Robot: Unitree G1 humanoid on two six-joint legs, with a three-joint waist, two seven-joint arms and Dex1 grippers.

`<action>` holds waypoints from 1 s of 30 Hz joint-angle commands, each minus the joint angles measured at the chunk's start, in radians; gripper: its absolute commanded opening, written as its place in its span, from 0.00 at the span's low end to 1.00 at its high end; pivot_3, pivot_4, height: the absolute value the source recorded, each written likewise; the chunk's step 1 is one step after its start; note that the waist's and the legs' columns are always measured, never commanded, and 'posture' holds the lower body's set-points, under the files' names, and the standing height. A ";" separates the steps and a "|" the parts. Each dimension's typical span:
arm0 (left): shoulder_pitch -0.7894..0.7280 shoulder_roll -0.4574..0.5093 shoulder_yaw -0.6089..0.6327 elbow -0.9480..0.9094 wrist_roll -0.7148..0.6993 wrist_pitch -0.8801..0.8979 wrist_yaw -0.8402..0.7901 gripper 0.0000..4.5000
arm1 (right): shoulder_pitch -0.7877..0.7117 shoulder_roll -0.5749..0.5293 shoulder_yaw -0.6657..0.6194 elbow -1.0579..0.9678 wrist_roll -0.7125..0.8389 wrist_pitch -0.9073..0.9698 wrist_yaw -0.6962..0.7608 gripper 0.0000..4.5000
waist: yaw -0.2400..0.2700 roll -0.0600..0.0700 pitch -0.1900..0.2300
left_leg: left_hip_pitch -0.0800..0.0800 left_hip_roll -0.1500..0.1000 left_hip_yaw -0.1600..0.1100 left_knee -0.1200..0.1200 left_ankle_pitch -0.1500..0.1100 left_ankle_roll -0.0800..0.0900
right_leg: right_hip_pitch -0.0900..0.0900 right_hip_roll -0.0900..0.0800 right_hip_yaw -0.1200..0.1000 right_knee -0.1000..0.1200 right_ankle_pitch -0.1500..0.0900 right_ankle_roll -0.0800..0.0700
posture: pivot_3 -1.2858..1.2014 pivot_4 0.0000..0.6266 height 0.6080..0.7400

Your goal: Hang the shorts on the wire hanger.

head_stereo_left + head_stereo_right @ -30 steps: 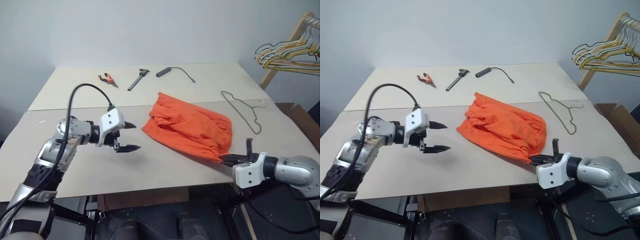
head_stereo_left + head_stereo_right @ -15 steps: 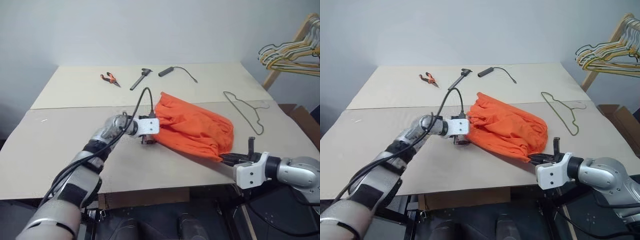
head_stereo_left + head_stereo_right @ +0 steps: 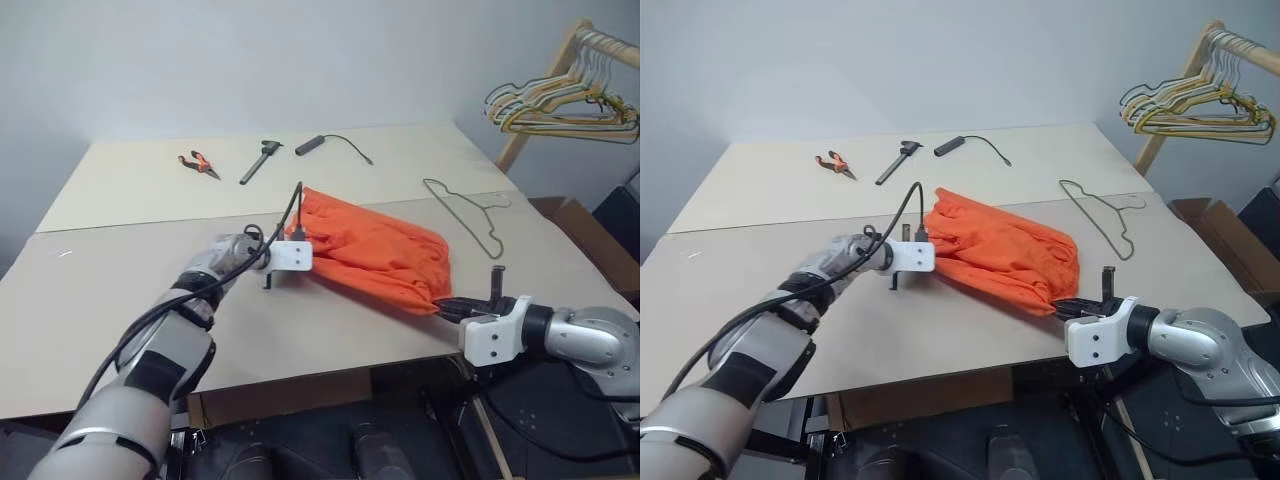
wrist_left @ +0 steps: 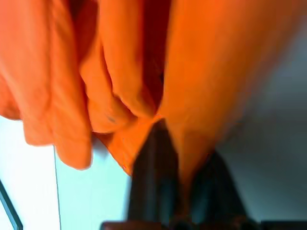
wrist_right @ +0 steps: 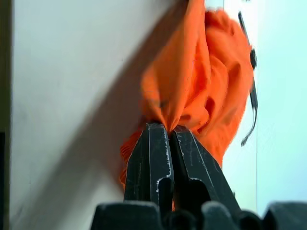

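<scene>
The bright orange shorts (image 3: 375, 250) lie bunched in the middle of the table. My left gripper (image 3: 310, 260) is at their left edge, and in the left wrist view it (image 4: 180, 148) is shut on a fold of the shorts (image 4: 120, 72). My right gripper (image 3: 445, 305) holds their near right corner; in the right wrist view it (image 5: 160, 128) is shut on the pinched shorts (image 5: 201, 91). The wire hanger (image 3: 463, 210) lies flat on the table just right of the shorts, free of both grippers.
Orange-handled pliers (image 3: 198, 162), a black tool (image 3: 258, 160) and a black cylinder with a cable (image 3: 325, 145) lie along the table's far side. A wooden rack with several hangers (image 3: 560, 100) stands at the far right, above a cardboard box (image 3: 585, 235).
My left gripper went from open above the table's left part to the shorts' left edge and shut on the fabric. The right gripper kept its grip. The camera has turned a little.
</scene>
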 commanded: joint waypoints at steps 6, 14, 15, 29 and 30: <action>0.222 0.362 0.129 -0.454 -0.230 -0.049 -0.450 0.01 | -0.130 0.074 0.080 0.148 -0.158 -0.042 -0.093 0.00 | -0.013 0.000 0.000 | -0.004 -0.001 0.002 -0.003 0.000 0.000 | -0.007 0.000 0.005 0.002 0.002 -0.005 | 0.44 0.08 1.00; 0.698 0.793 0.310 -1.141 -0.596 0.211 -0.758 0.01 | -0.290 0.125 0.182 0.322 -0.250 -0.165 -0.193 0.00 | -0.009 -0.001 0.001 | -0.008 0.000 0.007 -0.002 0.000 0.000 | -0.016 0.001 0.012 0.004 0.002 -0.004 | 0.45 0.08 1.00; 0.756 0.834 0.339 -1.201 -0.632 0.235 -0.769 0.01 | -0.312 0.130 0.194 0.347 -0.259 -0.181 -0.208 0.00 | -0.008 -0.001 0.001 | -0.008 0.001 0.008 -0.002 0.000 0.000 | -0.016 0.001 0.013 0.004 0.002 -0.004 | 0.45 0.08 1.00; 1.287 0.886 0.656 -1.599 -0.787 0.432 -0.713 0.01 | -0.407 0.081 0.282 0.494 -0.228 -0.378 -0.199 0.00 | 0.009 -0.002 0.001 | 0.002 0.001 0.018 -0.002 0.002 0.003 | -0.015 0.001 0.020 0.011 -0.003 -0.003 | 0.47 0.10 1.00; 1.279 0.875 0.649 -1.588 -0.773 0.429 -0.695 0.01 | -0.409 0.080 0.281 0.488 -0.203 -0.363 -0.179 0.00 | 0.009 -0.002 0.001 | 0.003 0.001 0.019 -0.003 0.002 0.003 | -0.015 0.001 0.020 0.012 -0.004 -0.005 | 0.47 0.10 1.00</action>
